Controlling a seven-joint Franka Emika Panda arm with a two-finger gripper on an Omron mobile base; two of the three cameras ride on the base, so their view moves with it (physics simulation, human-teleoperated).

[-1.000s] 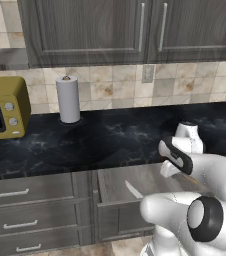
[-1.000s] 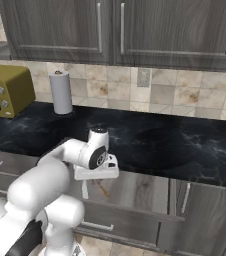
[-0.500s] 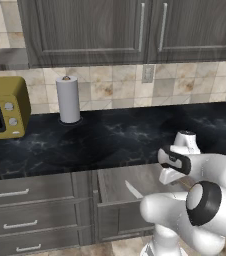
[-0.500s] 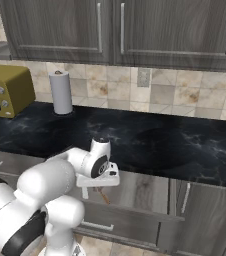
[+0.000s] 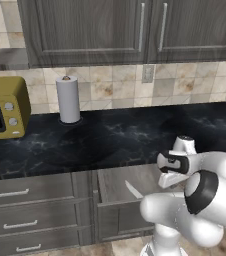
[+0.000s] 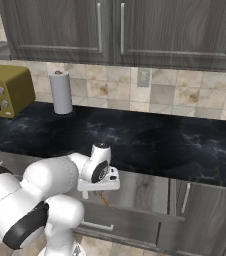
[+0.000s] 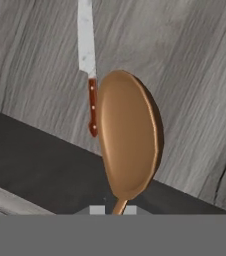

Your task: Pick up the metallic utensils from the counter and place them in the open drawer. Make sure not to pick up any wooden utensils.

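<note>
The gripper (image 7: 113,210) – jaws pinching a metal spoon (image 7: 129,135) – hangs over the open drawer (image 5: 116,186).

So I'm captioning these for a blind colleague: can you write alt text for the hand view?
A copper-coloured metal spoon, bowl up, rises from the shut end effector at the bottom of the picture. Beyond it a knife with a pale blade and reddish-brown handle lies on the grey wood-grain floor of the open drawer.
</note>
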